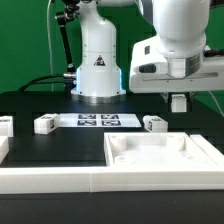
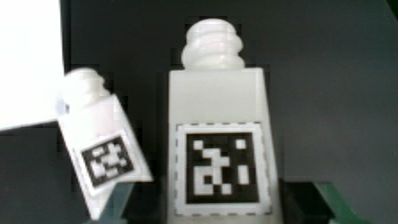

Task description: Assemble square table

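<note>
The white square tabletop (image 1: 160, 152) lies rimmed face up at the front, toward the exterior view's right. My gripper (image 1: 179, 97) hangs behind it on that side, shut on a white leg (image 1: 179, 103) that is clear of the table. In the wrist view this leg (image 2: 221, 120) stands between my dark fingers (image 2: 349, 203), tag facing the camera and its ribbed screw tip pointing away. My gripper (image 2: 222, 208) clamps its tagged end. A second leg (image 2: 100, 140) lies tilted on the black table close beside it.
Loose legs lie on the black table (image 1: 45, 125), (image 1: 153, 123), and another white part sits at the left edge (image 1: 4, 126). The marker board (image 1: 97, 120) lies before the robot base (image 1: 98, 60). A white rail (image 1: 50, 180) edges the front.
</note>
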Robot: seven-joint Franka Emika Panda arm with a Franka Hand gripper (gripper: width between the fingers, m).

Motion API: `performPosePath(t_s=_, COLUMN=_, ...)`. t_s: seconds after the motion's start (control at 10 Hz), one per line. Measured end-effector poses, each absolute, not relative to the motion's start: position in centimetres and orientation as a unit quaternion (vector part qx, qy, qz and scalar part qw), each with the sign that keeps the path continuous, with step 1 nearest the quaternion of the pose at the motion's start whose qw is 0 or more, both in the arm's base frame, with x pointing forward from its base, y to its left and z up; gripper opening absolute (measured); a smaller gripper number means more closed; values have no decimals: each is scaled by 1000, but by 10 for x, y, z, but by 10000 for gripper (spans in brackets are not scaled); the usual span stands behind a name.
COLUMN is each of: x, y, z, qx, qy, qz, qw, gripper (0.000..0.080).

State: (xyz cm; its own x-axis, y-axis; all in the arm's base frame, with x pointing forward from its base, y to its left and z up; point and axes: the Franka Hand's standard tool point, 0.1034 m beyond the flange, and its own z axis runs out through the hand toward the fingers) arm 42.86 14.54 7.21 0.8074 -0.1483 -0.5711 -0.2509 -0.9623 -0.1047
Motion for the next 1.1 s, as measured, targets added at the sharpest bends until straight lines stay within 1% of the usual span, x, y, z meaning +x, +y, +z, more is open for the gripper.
performPosePath(t_s=0.1, x=431, y=144, z=74, qx=-957, qy=102, qz=256, qw=88, gripper=290)
performPosePath(t_s=0.2, x=432, y=137, z=84, qx=-962, qy=88, qz=241, qw=92, gripper=290)
performPosePath(t_s=0.3, x=442, y=131, z=91, qx=-969, qy=89, qz=209, qw=93, gripper=290)
performPosePath(t_s=0.4, x=448, y=129, z=101, qx=-974, qy=78, qz=193, qw=84, gripper=290)
performPosePath(t_s=0.5, x=457, y=133, z=106, qx=-982, qy=68, qz=160, qw=70, gripper=290)
performPosePath(t_s=0.8, x=460, y=135, z=103, qx=-993, qy=68, qz=71, qw=69, gripper=290)
performPosePath(t_s=0.9, x=467, y=131, z=103, qx=-996, qy=47, qz=30, qw=64, gripper=290)
performPosePath(t_s=1.1, x=485, y=119, z=115, qx=-997, qy=24, qz=-42, qw=64, gripper=290)
